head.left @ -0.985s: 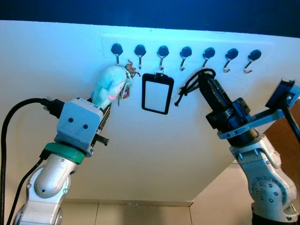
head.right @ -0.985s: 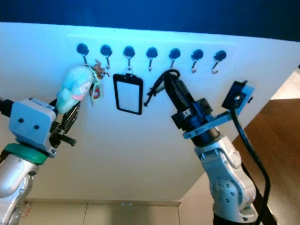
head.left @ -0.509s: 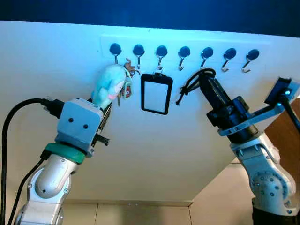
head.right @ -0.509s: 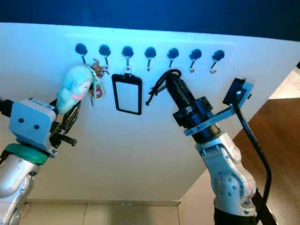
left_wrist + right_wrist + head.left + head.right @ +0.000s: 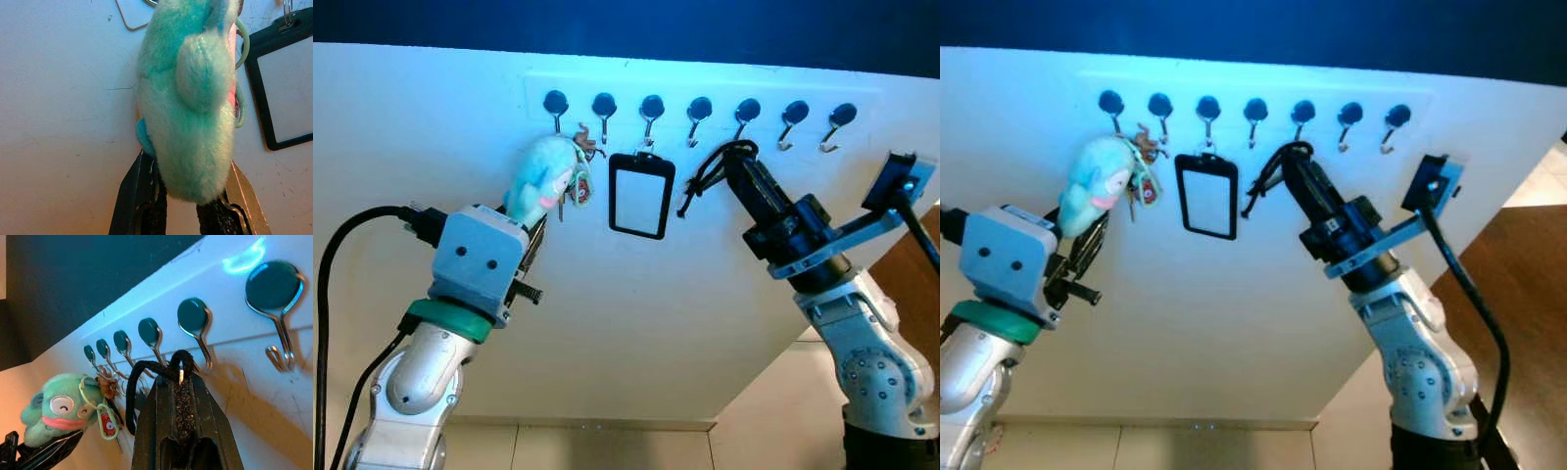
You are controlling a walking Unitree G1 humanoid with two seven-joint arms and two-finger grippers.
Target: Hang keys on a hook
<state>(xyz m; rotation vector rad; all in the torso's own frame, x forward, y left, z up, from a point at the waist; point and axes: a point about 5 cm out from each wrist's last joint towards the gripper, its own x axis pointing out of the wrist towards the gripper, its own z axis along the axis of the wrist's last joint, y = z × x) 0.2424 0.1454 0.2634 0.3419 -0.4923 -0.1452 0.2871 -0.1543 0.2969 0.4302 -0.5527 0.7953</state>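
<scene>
Here: my right gripper [image 5: 734,162] is raised to the hook row, clamped on a black cord loop [image 5: 710,174] just under the hooks.

My left gripper [image 5: 183,205] pinches the bottom of a fuzzy teal plush keychain [image 5: 540,181]; soft rounded body w/ thin green ring + small red tag beside it, hanging near the 1st and 2nd hooks. The hooks [image 5: 198,330] are bent silver wire w/ round dark heads, seven in a row on a smooth white wall [image 5: 636,313]. A flat rectangular black-framed badge holder [image 5: 642,196], clear centre, hangs from the 3rd hook. Can't make out any keys on the cord.
</scene>
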